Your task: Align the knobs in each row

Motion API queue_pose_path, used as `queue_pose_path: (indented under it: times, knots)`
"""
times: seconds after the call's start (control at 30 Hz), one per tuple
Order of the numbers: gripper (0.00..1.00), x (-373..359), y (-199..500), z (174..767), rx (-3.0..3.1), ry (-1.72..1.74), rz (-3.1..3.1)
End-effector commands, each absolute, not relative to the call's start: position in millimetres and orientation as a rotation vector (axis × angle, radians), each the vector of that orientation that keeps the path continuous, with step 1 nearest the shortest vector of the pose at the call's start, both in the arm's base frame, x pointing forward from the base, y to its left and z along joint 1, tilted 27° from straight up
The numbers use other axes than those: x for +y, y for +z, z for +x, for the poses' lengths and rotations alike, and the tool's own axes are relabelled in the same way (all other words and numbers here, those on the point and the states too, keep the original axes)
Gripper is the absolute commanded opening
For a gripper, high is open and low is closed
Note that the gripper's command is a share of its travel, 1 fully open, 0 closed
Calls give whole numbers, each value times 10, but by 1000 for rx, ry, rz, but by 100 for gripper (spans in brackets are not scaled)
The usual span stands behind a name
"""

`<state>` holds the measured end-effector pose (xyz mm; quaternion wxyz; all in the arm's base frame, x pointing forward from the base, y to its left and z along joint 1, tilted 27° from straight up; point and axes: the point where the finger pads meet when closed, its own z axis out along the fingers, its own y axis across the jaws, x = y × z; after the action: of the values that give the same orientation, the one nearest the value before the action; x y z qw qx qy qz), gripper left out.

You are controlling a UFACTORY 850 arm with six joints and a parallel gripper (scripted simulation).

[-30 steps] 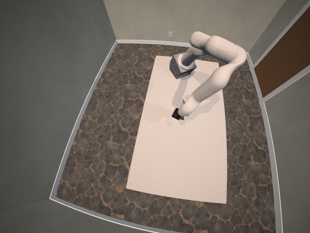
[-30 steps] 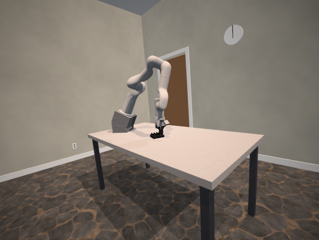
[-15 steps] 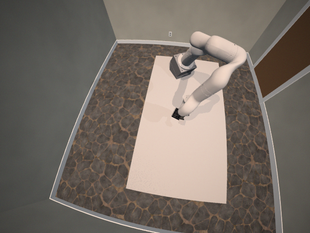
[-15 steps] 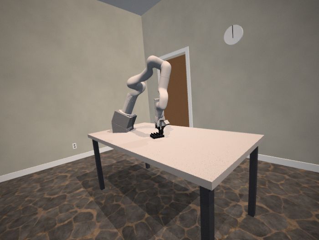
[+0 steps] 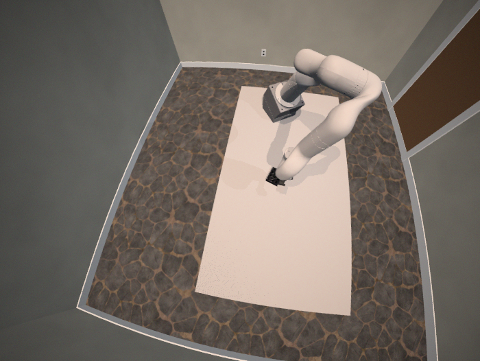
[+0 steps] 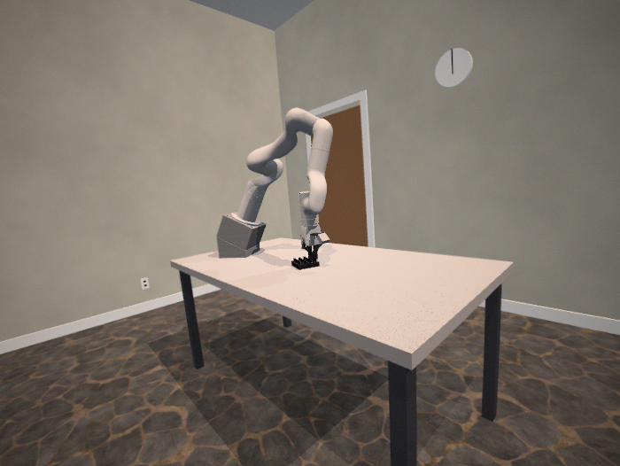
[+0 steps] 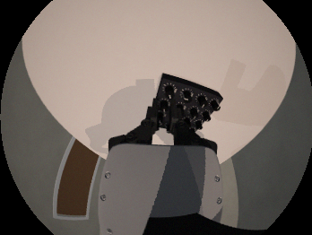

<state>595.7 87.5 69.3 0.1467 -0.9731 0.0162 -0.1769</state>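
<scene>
Tool position: the tool [image 6: 311, 249] hangs straight down from the wrist of the white arm [image 5: 333, 123], directly above the knob box [image 6: 306, 262], at the box's edge on the door side in the exterior view.
Tool state: the dark fingers stand only a little apart and grip nothing; they reach down among the knobs at the near edge of the box in the wrist view [image 7: 173, 128]. Whether the fingertips touch a knob cannot be told.
Knob box place: it sits on the table [image 6: 400, 300], in the half nearer the arm's grey base [image 6: 235, 240], well apart from the base and well away from the table's far end.
Box from above: in the top view the knob box [image 5: 272, 178] shows only as a small black patch, its right part covered by the wrist.
Box relative to tool: in the wrist view the knob box [image 7: 191, 107] lies just beyond the fingers, turned at an angle to the tool's body so that one corner points up and left.
Box look: black and flat, standing level on the table, with close rows of dark round knobs on top.
Fine detail: many small white marks show on and around the knobs; the marks, printed names and knob lines are too small to read.
</scene>
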Motion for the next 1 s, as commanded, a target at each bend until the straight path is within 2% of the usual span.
queue_pose_path:
  times: [0.0,0.97]
  knots:
    - [19,873,700,5963,47,-511,-2801]
    - [19,773,1022,5837,47,-511,-2801]
